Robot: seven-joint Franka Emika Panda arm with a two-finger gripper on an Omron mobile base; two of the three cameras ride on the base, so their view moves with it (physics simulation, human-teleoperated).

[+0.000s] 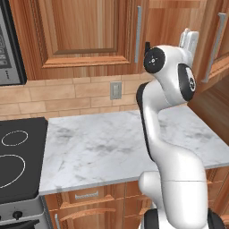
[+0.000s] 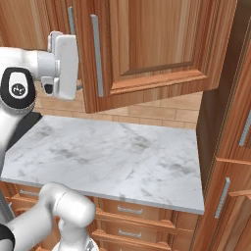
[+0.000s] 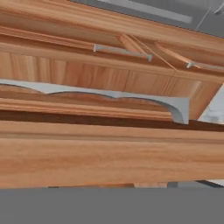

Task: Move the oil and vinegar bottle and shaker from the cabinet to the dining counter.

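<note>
The reddish-brown cabinet hangs above the short marble worktop. One of its doors stands swung open towards me, with a long silver bar handle. My arm is raised, and the gripper's white hand is up at the cabinet's lower edge, beside that open door. Its fingertips are hidden, and nothing shows between them. The hand view looks closely along wooden cabinet edges and two silver handles. The oil and vinegar bottle, the shaker and the dining counter are out of view.
The marble worktop lies below, with a tan brick backsplash and a wall outlet. A black stove top and a microwave are to the left. A tall wooden cabinet closes off the right side. Drawers sit under the worktop.
</note>
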